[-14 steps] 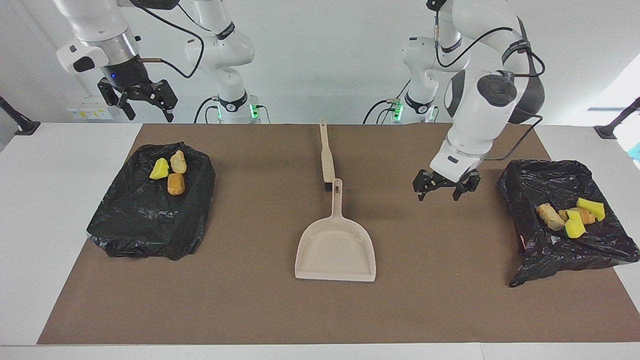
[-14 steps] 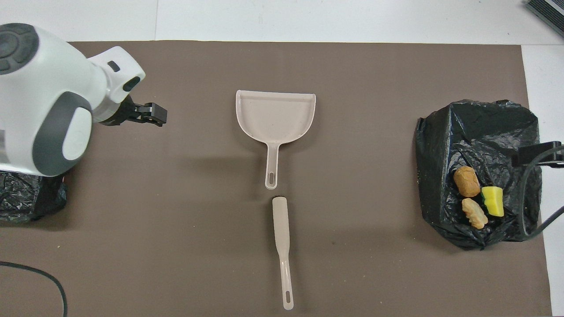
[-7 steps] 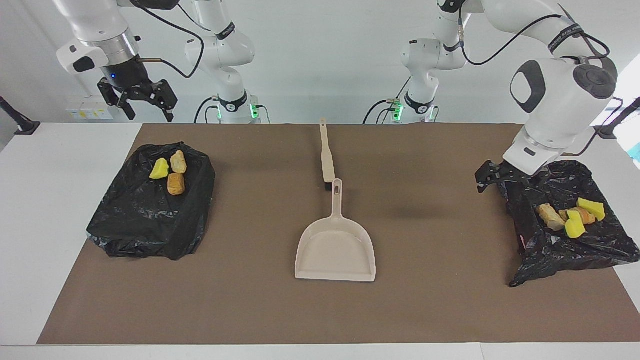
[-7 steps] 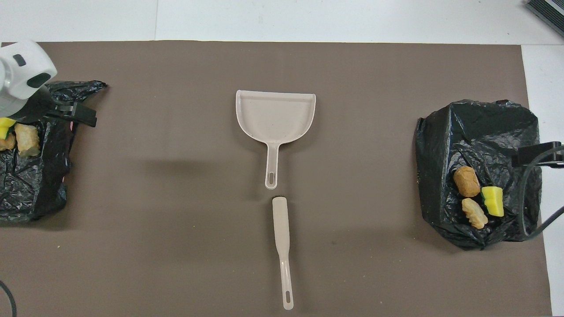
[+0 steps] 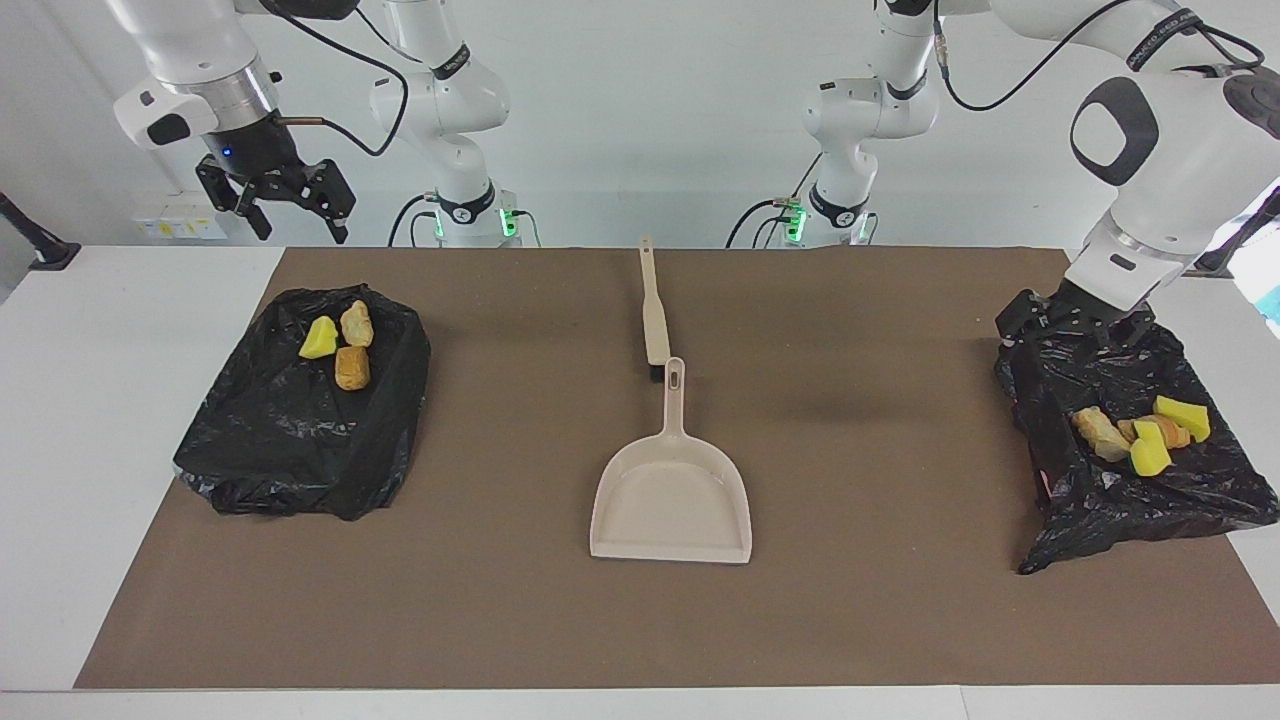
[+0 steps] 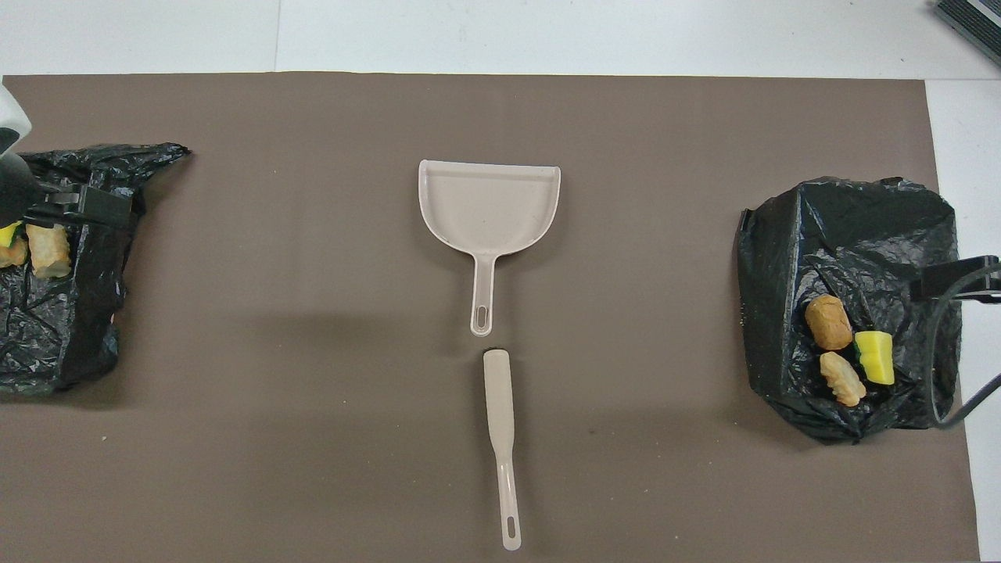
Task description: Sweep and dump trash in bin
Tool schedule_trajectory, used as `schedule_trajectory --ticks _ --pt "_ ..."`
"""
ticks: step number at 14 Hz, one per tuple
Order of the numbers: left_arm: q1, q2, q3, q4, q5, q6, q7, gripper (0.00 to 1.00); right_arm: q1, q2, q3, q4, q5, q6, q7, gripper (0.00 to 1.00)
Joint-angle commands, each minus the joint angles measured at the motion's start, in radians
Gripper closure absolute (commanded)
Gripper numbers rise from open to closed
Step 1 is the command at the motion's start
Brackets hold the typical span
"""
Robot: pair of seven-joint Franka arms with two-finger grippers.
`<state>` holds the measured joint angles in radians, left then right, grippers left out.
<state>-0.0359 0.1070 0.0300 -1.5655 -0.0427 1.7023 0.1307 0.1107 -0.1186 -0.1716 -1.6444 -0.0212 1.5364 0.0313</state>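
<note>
The trash lies in two black-bagged bins. The bin (image 5: pixel 290 440) (image 6: pixel 844 227) at the right arm's end holds a yellow wedge (image 5: pixel 320 338) (image 6: pixel 874 357) and two tan chunks (image 5: pixel 351 368) (image 6: pixel 828 322). The bin (image 5: pixel 1130 500) (image 6: pixel 55 328) at the left arm's end holds several lumps (image 5: pixel 1140 435) (image 6: pixel 48 250). My left gripper (image 5: pixel 1072 335) hangs open and empty, over that bin's rim nearer the robots; whether it touches the bag I cannot tell. One of its fingers (image 6: pixel 94 209) shows from overhead. My right gripper (image 5: pixel 275 205) waits open, high over the table edge beside its bin.
A beige dustpan (image 5: pixel 670 500) (image 6: pixel 489 203) lies mid-mat, handle toward the robots. A beige brush (image 5: pixel 653 310) (image 6: pixel 498 407) lies in line with it, nearer the robots. The brown mat (image 5: pixel 880 600) covers most of the white table.
My left arm has swung away from the mat beside the dustpan to the bin at its own end, gripper open throughout. The right arm, dustpan, brush and trash have not moved.
</note>
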Motion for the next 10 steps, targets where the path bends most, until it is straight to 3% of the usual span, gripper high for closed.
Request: schedule_trajectory --ticks 1,4,6,10 --pt "-0.01 -0.058 0.004 -0.016 -0.003 -0.088 -0.003 0.0 -0.006 -0.018 0.003 -0.012 -0.006 -0.01 -0.027 0.0" --pt "-0.022 -0.118 0.004 -0.025 0.006 -0.162 0.016 0.0 -0.005 -0.016 0.003 -0.014 -0.011 0.02 -0.033 0.0" --pt "-0.022 -0.171 0.004 -0.117 0.007 -0.123 0.01 0.0 0.0 -0.016 0.003 -0.014 -0.009 0.021 -0.033 0.0" --pt "-0.022 -0.178 0.004 -0.13 0.009 -0.095 0.007 0.0 0.0 -0.018 0.004 -0.014 -0.006 0.013 -0.033 0.0"
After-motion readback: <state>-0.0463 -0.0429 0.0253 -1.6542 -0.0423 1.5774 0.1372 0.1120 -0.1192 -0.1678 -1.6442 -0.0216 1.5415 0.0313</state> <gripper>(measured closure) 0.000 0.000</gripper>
